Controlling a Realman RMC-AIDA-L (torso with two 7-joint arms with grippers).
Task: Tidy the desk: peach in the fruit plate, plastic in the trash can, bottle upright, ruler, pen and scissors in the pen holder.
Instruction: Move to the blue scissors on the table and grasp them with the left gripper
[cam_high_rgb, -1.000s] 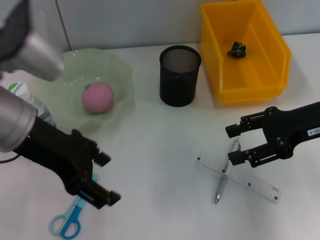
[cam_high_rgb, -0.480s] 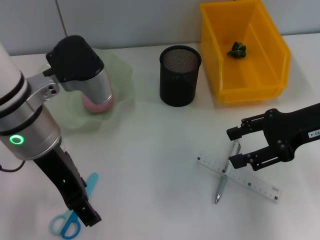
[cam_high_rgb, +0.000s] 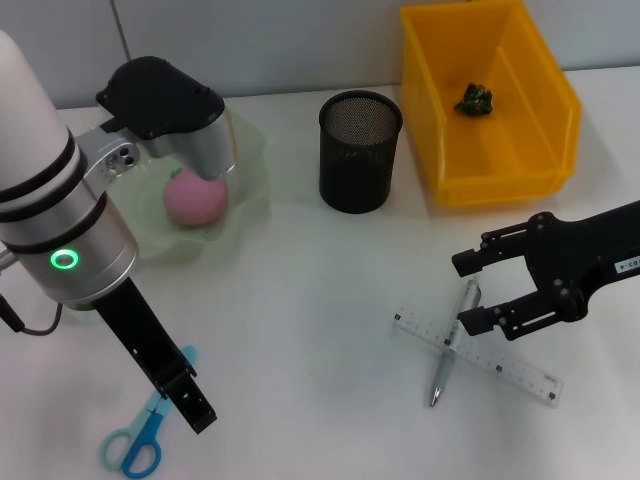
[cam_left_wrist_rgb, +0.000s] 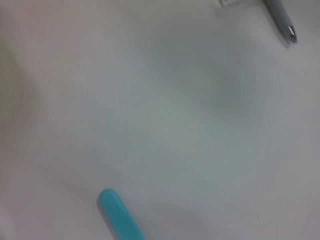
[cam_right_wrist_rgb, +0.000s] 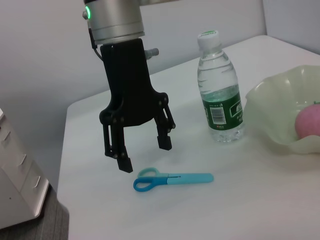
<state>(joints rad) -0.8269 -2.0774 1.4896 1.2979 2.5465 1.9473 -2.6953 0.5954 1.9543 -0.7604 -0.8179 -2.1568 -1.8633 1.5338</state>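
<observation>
The white table (cam_high_rgb: 300, 290) carries everything. At its far right stands the yellow trash can (cam_high_rgb: 560, 110) with the crumpled green plastic (cam_high_rgb: 474, 99) inside. At far left, the pale green fruit plate (cam_high_rgb: 250, 190) holds the pink peach (cam_high_rgb: 194, 197), partly hidden in the head view by the left arm. The black mesh pen holder (cam_high_rgb: 360, 152) stands between plate and can.

Only the right wrist view shows the bottle (cam_right_wrist_rgb: 220, 95), upright beside the plate, and the left tool (cam_right_wrist_rgb: 142, 152) with fingers spread, hanging just above the blue scissors (cam_right_wrist_rgb: 172, 180). The head view shows that tool edge-on over the scissors; the left wrist view shows only one blue tip and the pen's point.

The right tool (cam_high_rgb: 478, 292), fingers spread, hovers well above the upper end of the grey pen (cam_high_rgb: 445, 360), which lies across the clear ruler (cam_high_rgb: 500, 360).
</observation>
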